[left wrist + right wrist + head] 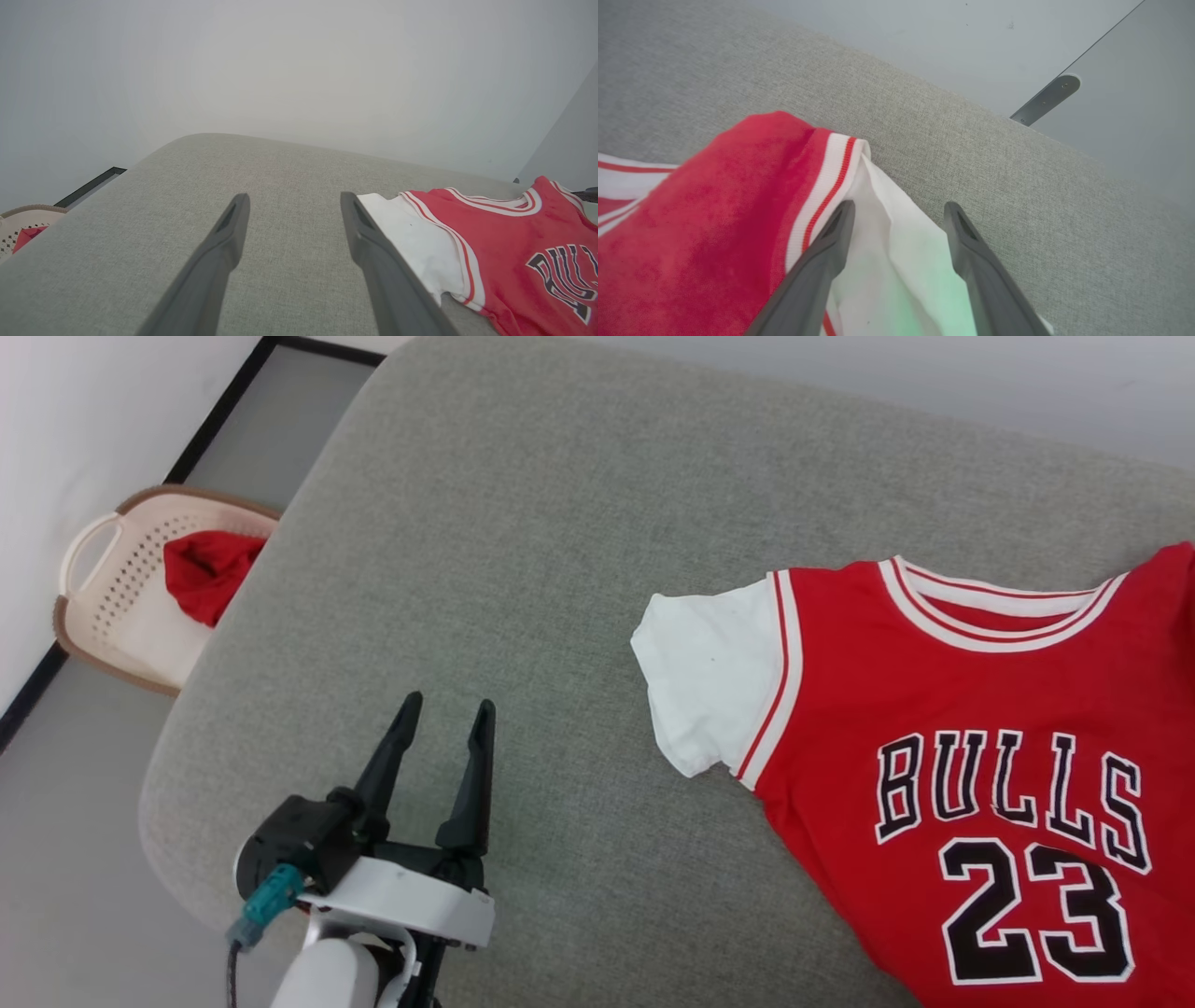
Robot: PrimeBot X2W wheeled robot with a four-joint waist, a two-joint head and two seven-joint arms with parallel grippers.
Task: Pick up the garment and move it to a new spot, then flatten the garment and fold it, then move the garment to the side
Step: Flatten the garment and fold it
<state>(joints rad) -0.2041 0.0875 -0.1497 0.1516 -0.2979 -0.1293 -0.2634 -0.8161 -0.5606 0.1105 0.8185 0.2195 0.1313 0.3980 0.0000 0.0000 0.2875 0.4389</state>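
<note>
Head view first: the shirt (934,691) lies chest-up on the right side of the grey cushion (523,523), lettering showing and one white sleeve (705,681) reaching left. The left claw (448,702) hovers low and left with its fingers spread and nothing between them, well apart from the cloth. Off on the floor a basket (103,607) holds another red cloth (210,574). It's a look-alike, and reaching that way would fetch the wrong piece.

Left wrist view now: the left claw (294,196) has its fingers wide over bare cushion (280,158), and the sleeve (411,233) sits just beside one finger. If it closes from here it pinches air or a thin sleeve edge, and a tug on that would skew the whole shirt (504,242).

Right wrist view: the right claw (900,204) is also released. Its fingers are parted with the other sleeve (896,261) lying under and between them, not clamped. The red shoulder (738,186) beside it humps up off the cushion (971,140). I'd say that's the real hazard: pressing or folding over the hump would lock in a crease, and gripping the sleeve alone would stretch it while the body stays put. Pulling with one arm would only bunch the fabric.
</note>
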